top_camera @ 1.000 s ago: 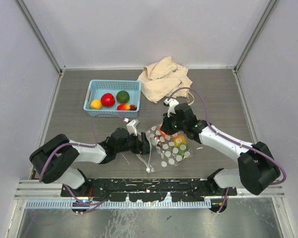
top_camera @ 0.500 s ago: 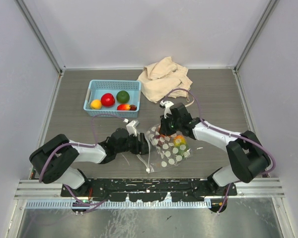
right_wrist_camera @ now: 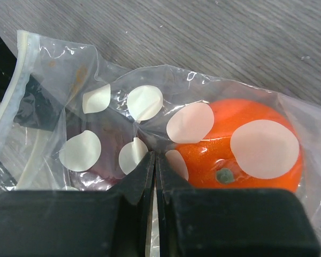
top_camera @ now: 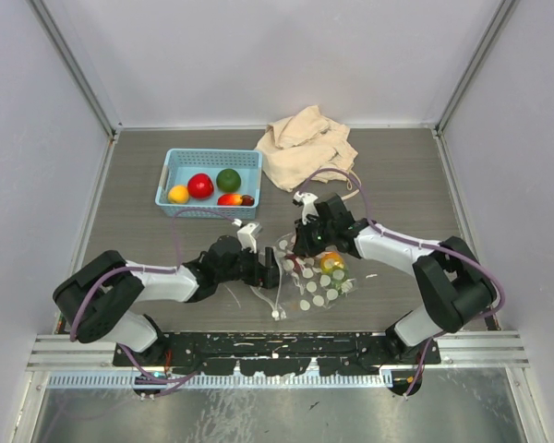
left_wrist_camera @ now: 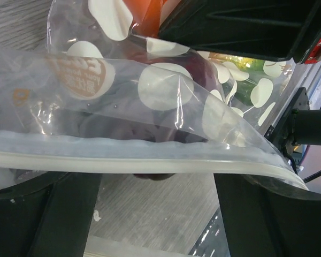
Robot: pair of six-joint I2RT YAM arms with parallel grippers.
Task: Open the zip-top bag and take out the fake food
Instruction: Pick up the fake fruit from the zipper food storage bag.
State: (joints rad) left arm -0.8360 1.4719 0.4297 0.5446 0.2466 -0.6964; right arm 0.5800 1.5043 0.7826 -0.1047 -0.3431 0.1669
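The zip-top bag (top_camera: 314,275) lay flat on the worktop (top_camera: 415,185) at lower centre of the top view, btwn the two arms, w/ fake food (right_wrist_camera: 241,155) inside: an orange piece plain to see, plus sth dark maroon and sth green behind the dotted film. The right fingers (right_wrist_camera: 85,225) were closed, holding nothing, coming down onto the film just beside the orange piece, at the bag's upper edge. The left fingers (left_wrist_camera: 53,214) stood wide apart, holding nothing, w/ the white zip strip (left_wrist_camera: 150,163) running across the gap. By the look of it the film was thin, limp and slick. It would crumple and slip rather than resist, so a pinch on bare film was a weak hold. The zip strip looked the stiffer part and the better place to grip, one lip per arm. The food looked light, hard and glossy, apt to roll once out, so best taken across the middle.
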